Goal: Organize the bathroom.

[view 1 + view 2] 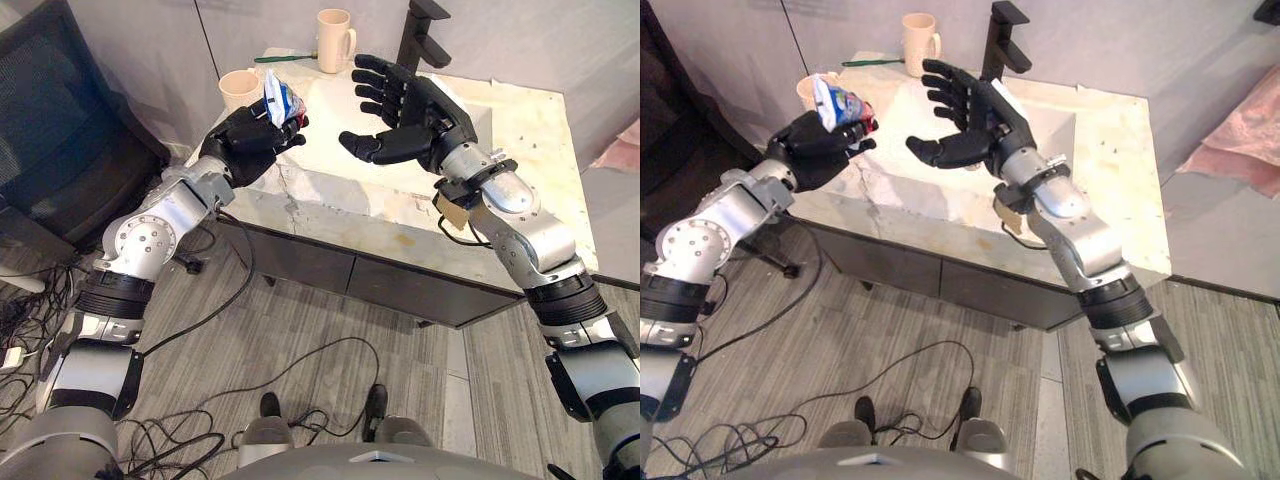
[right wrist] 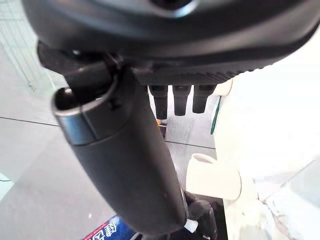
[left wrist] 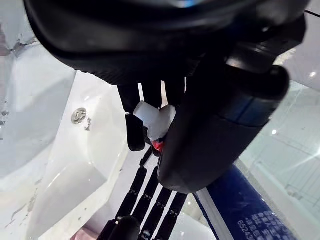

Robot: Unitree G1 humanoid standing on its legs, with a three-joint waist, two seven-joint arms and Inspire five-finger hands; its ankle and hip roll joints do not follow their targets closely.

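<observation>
Left hand (image 1: 250, 138) clamped on a toothpaste tube (image 1: 280, 101), held upright above the counter's (image 1: 520, 130) left edge beside a cup (image 1: 240, 88). Right hand (image 1: 405, 115) spread, palm toward the tube, over the sink (image 1: 330, 150). For a clean handover, the right hand should likely close firmly before the left lets go.

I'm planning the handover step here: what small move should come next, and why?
Probably bring the open right robot hand a little closer and close it on the white and blue toothpaste tube. The left robot hand grips the tube upright over the marble basin, and the right palm faces it, apart.
</observation>
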